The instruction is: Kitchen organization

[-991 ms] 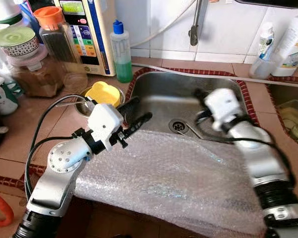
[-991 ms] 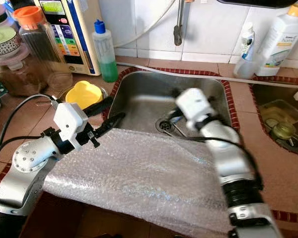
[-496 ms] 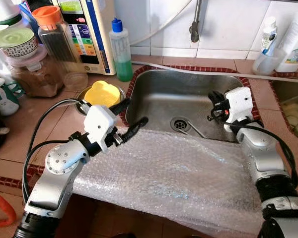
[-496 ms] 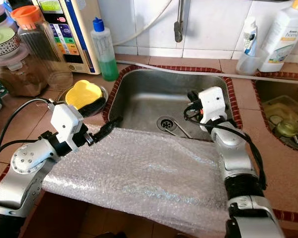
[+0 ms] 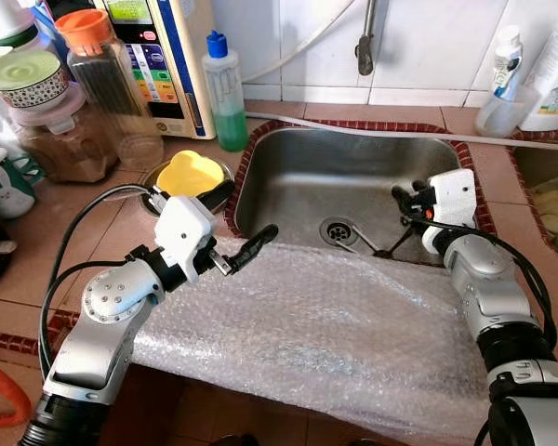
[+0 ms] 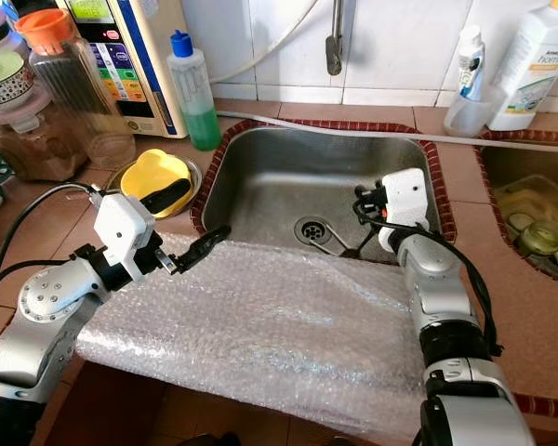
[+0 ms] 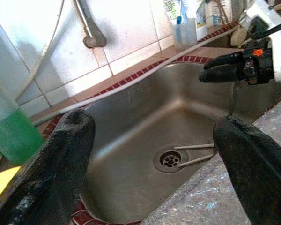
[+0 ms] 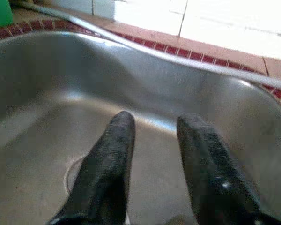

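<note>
A sheet of bubble wrap (image 5: 325,325) lies over the counter's front edge and laps the near rim of the steel sink (image 5: 298,177). Two thin pale sticks (image 7: 192,152) lie by the drain (image 5: 338,230). My left gripper (image 5: 245,212) is open with nothing in it. It hovers at the wrap's far left corner beside the sink's left rim. My right gripper (image 5: 406,195) hangs over the right side of the basin, above the sticks. Its fingers (image 8: 117,140) are apart with nothing between them.
A yellow lidded dish (image 5: 188,172) sits just behind the left gripper. A green soap bottle (image 5: 225,93), jars (image 5: 102,74) and a water appliance (image 5: 163,56) crowd the back left. The tap (image 5: 365,42) hangs above the sink. Bottles (image 5: 502,79) and a second basin (image 5: 549,214) lie to the right.
My right gripper has drawn back from the middle of the sink to its right side. The left gripper has dropped a little towards the wrap's edge.
</note>
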### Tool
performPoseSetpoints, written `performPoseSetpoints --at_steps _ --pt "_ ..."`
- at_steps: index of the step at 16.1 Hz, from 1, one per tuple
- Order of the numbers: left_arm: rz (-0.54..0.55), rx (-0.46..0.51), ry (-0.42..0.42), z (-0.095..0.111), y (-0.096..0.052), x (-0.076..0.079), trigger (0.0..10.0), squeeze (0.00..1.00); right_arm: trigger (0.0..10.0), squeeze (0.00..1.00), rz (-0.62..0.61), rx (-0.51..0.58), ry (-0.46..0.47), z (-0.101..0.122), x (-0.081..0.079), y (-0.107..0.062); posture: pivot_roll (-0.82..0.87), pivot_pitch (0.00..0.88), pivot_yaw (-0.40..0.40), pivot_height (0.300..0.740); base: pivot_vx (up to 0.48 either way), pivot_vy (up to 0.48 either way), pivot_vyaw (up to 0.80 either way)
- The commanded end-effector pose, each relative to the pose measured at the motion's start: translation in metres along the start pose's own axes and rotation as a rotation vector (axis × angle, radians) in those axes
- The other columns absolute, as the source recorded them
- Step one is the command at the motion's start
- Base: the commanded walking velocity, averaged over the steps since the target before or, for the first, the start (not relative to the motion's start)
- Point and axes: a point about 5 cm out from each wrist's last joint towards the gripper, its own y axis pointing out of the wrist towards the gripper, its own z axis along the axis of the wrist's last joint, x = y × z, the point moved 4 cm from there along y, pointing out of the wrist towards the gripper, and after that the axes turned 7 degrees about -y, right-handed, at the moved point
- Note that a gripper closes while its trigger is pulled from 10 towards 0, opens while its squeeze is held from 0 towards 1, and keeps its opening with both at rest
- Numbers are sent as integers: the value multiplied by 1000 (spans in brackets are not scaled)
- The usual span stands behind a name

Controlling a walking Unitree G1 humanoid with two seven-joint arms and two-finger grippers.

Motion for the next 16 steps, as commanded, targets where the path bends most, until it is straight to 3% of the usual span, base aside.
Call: performPoseSetpoints --at_steps 1,10,12,16 --pt "-25 -10 10 1 0 -1 10000 1000 10000 1000 -5 -5 -6 5 5 3 -149 140 113 740 0 0 0" --pt "-65 -41 17 -4 -1 1 10000 1000 10000 1000 66 -76 -26 -6 -5 3 -149 128 118 740 0 0 0" --pt "28 2 27 2 0 -13 10000 1000 10000 1000 98 -50 11 -3 -13 3 -149 124 118 740 0 0 0" --pt "202 60 19 7 -5 -39 10000 1000 10000 1000 203 84 42 22 -48 0 -158 126 114 740 0 0 0"
